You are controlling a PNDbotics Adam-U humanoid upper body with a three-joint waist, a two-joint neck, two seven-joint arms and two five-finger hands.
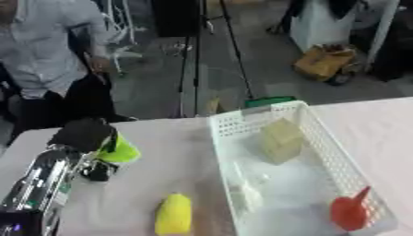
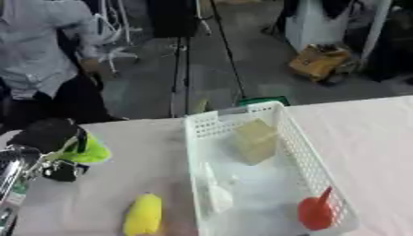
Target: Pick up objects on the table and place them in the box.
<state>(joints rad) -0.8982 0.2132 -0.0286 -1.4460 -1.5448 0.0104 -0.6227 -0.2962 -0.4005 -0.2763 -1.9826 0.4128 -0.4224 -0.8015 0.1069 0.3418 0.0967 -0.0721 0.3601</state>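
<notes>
My left hand (image 1: pixel 83 133) reaches in from the lower left, its black fingers curled round a lime-green object (image 1: pixel 122 151) just above the table. A yellow oblong object (image 1: pixel 174 214) lies on the table near the front edge, between the arm and the box. The box is a white perforated basket (image 1: pixel 256 114) right of centre. Inside it sit a tan block (image 1: pixel 280 139), a red object with a pointed tip (image 1: pixel 349 211) in the near right corner, and a pale clear item (image 1: pixel 247 192). My right hand shows in no view.
The pale table (image 1: pixel 165 177) runs on to the right of the basket (image 2: pixel 379 138). A green thing (image 1: pixel 270 100) pokes up behind the basket's far rim. Beyond the table's far edge are a tripod (image 1: pixel 196 55) and a yellow bag (image 1: pixel 324 61) on the floor.
</notes>
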